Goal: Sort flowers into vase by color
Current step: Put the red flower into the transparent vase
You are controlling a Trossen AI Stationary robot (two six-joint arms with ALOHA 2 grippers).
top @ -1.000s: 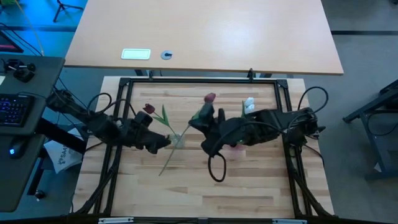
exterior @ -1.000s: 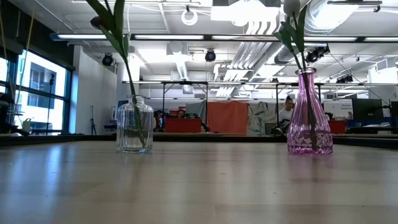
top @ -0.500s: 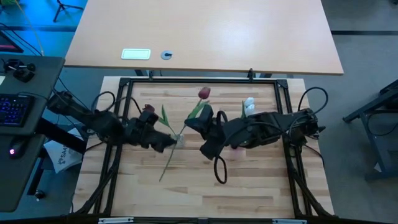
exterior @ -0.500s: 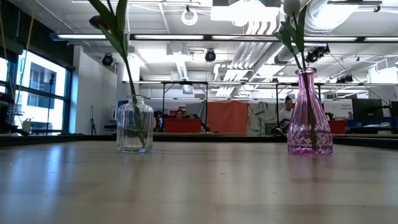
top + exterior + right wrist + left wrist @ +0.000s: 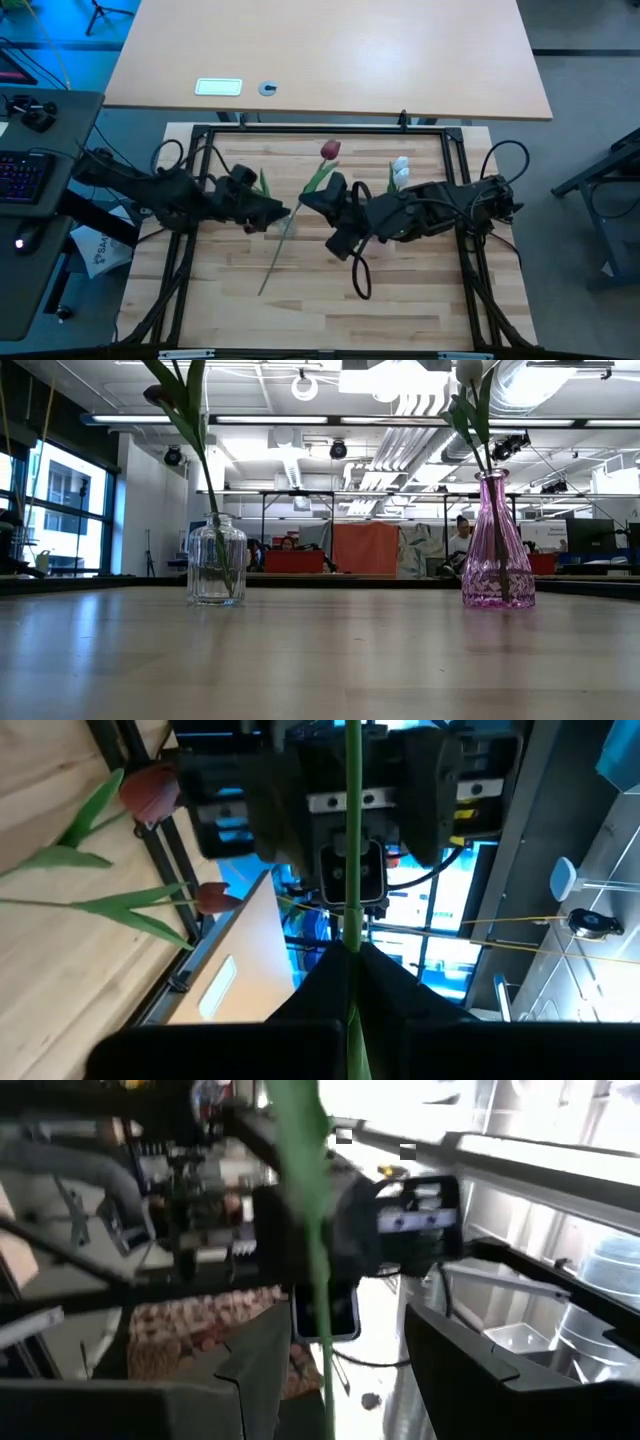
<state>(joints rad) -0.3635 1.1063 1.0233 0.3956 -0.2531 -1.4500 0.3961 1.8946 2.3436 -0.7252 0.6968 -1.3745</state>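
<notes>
My right gripper [image 5: 306, 199] is shut on a dark red tulip [image 5: 329, 150] held above the table's middle. Its green stem [image 5: 276, 255] slants toward the near edge. My left gripper [image 5: 281, 212] is open, with a finger on either side of that stem [image 5: 312, 1250]; I cannot tell whether it touches. A clear vase [image 5: 216, 560] holds red tulips [image 5: 150, 786] by their stems. A pink vase [image 5: 497, 545] holds a white tulip [image 5: 400, 168]. My right gripper pinches the middle of the tulip's stem [image 5: 351, 925] between its two shut fingers. The fingers come roughly level from the table's right and lie across the stem. The flower is lifted clear of the table, its head toward the far edge and its stem end toward the near edge.
The pink vase lies under my right arm [image 5: 420, 210] in the high view. A dark metal frame [image 5: 320, 130] runs around the wooden table top. There is bare wood at the near side [image 5: 330, 320].
My left gripper has moved toward the table's right and far edges, up to the held stem. My right gripper has shifted the tulip a little, so its head now lies farther toward the far left and the stem runs steeper.
</notes>
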